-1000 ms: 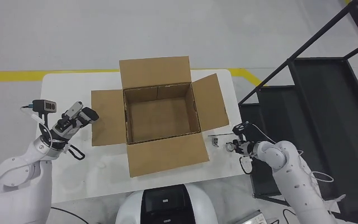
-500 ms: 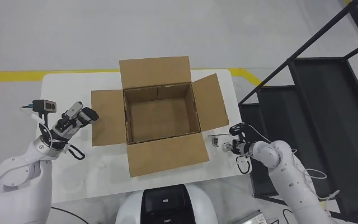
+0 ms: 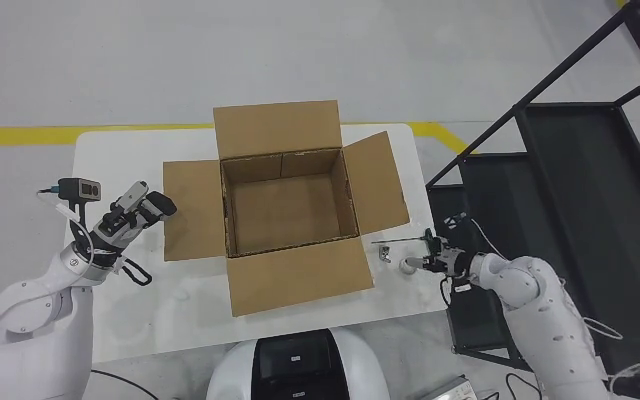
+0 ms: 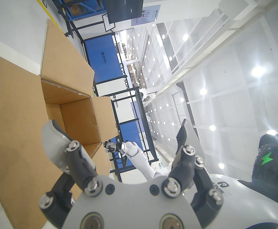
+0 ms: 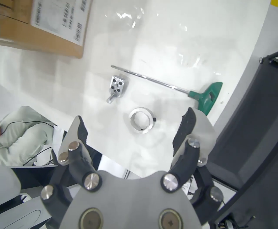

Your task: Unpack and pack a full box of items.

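Right pincer point(image 5: 134, 117): fingers spread wide, gripping nothing, poised over the rim of the counter point(image 5: 173, 43). Metal ring point(image 5: 142, 130): flat on the counter just ahead of the pincer, centred in the gap between its fingers and touching neither. The wide spread and this alignment suggest it is the piece lined up for the next grasp. Metal block point(image 5: 117, 85): small, drilled, with a short pin projecting from one end. It lies a little beyond the ring and apart from it, toward one finger's side. Hex key point(image 5: 160, 83): thin steel shaft with a green T-handle, lying crosswise beyond the ring, its handle off to the other finger's side and its tip just beyond the block. All three pieces lie loose outside the box, so they probably await packing. Flap point(image 5: 43, 28): folded out above the counter, carrying a printed label point(image 5: 58, 19), farther ahead than the three pieces. Cardboard box point(image 3: 285, 165): all four flaps open, interior showing bare cardboard, well beyond the right pincer and left open to receive items. Left pincer point(image 4: 117, 128): farthest, across the box from the right pincer, fingers spread, empty and raised off the counter, probably parked clear of the work.
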